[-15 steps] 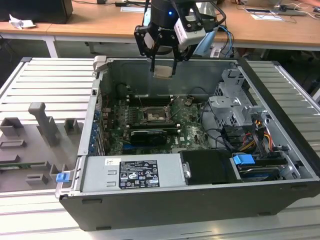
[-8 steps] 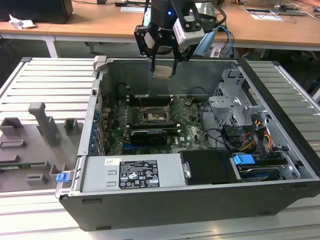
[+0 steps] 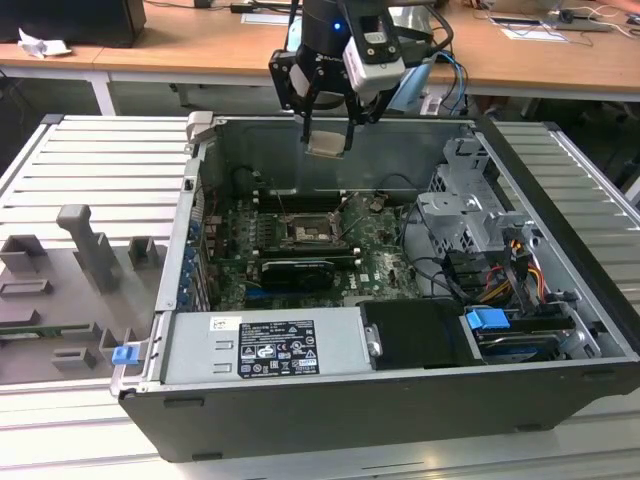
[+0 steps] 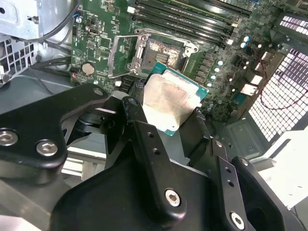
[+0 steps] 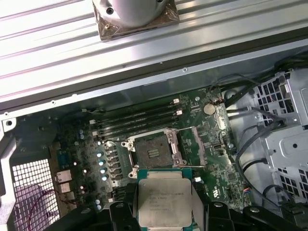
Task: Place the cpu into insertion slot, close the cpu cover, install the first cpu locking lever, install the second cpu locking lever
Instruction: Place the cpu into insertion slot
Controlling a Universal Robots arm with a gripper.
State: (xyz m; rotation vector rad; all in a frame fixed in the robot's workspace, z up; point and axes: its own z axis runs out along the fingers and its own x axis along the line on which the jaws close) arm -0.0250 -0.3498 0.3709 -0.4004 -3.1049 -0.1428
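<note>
The cpu [image 3: 327, 146], pale face showing in both wrist views [image 4: 171, 101] [image 5: 164, 202], was clamped by its edges between the fingers of the gripper [image 3: 327, 138] and hung level above the open computer case [image 3: 300, 410], well clear of the green circuit board [image 3: 385, 265]. The insertion slot [image 3: 303, 232] lay bare below it, and the cpu cover [image 4: 111, 60] stood swung open beside the slot. Step in hand, as judged: the first, placing the chip. Seating it would call for squaring the chip's edges to the socket and keeping it level, since a tilted entry could catch the rim.
</note>
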